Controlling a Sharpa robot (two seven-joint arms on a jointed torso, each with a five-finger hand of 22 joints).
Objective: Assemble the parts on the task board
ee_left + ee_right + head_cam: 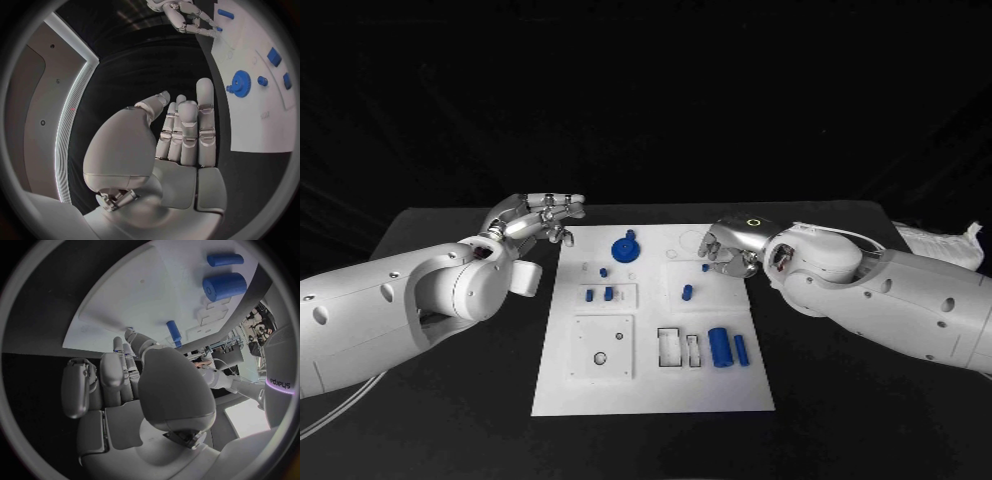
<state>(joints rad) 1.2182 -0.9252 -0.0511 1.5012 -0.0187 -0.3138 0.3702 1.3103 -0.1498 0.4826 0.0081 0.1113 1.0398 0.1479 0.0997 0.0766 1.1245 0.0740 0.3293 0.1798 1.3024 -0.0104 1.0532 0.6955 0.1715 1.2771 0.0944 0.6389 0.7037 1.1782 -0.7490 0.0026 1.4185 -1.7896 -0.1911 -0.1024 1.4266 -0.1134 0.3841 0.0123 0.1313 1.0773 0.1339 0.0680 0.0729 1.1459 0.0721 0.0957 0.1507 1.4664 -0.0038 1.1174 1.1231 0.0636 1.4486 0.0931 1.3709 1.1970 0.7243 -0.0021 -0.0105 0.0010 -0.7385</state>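
Reach step: right hand (728,250), fingers curled, hovers over board (653,390) upper right; left hand (538,215) spread; next, pinch a part (687,293)

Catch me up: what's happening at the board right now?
Both hands hover at the far end of the task board, holding nothing. The left hand is open beside its left edge; the right hand is over its right edge, fingers curled. The blue gear and large blue cylinder sit untouched.

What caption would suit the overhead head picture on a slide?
Two robot hands, left and right, hover empty at the far end of a white task board carrying small blue parts.
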